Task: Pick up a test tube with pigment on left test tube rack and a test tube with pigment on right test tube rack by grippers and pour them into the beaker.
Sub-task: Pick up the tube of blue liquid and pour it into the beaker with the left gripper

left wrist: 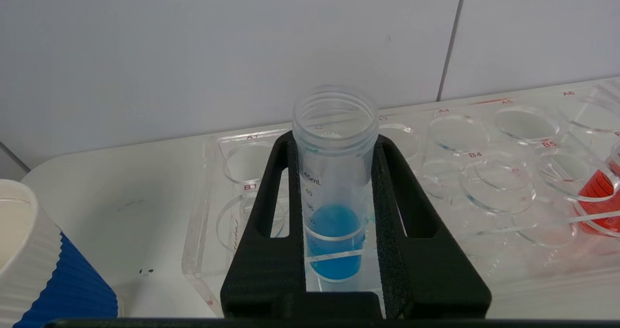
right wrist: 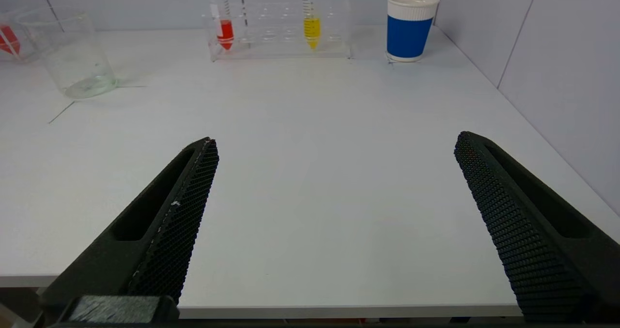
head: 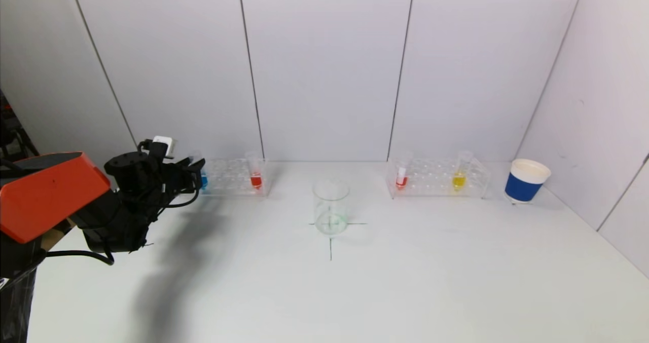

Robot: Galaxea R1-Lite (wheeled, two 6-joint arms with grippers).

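Blue-pigment tube [left wrist: 334, 192] sits upright in the left rack [left wrist: 484, 173], at that rack's end nearest the surface's left edge, with blue liquid in its lower part and the mouth uncapped. Left gripper [left wrist: 335, 207] is clamped on it: both black fingers [left wrist: 397, 207] press the tube wall on opposite sides, below the threaded rim, and the tube bottom sits down in the rack hole. In the head view the left gripper [head: 195, 173] reaches in from the left edge toward the back-left corner, arm low and roughly level, orange housing near the left-front. A red-pigment tube [head: 255, 173] stands at the same rack's other end, well apart from the gripper, with bare holes between them.

Beaker [head: 331, 207] stands mid-surface on a drawn cross mark, between the two racks and nearer the front than either, apart from both. Right rack [head: 438, 178] lies along the back edge toward the right, with a red tube [head: 401, 173] at its inner end and a yellow tube [head: 460, 173] toward its outer end. A blue-and-white paper cup [head: 526, 181] sits near the back-right corner, just beside that rack.

Right gripper [right wrist: 334, 221] hangs over the surface's front edge with fingers spread wide apart, holding nothing; open surface lies between it and the right rack [right wrist: 281, 30]. A second paper cup [left wrist: 43, 270] shows in the left wrist view beside the left rack.
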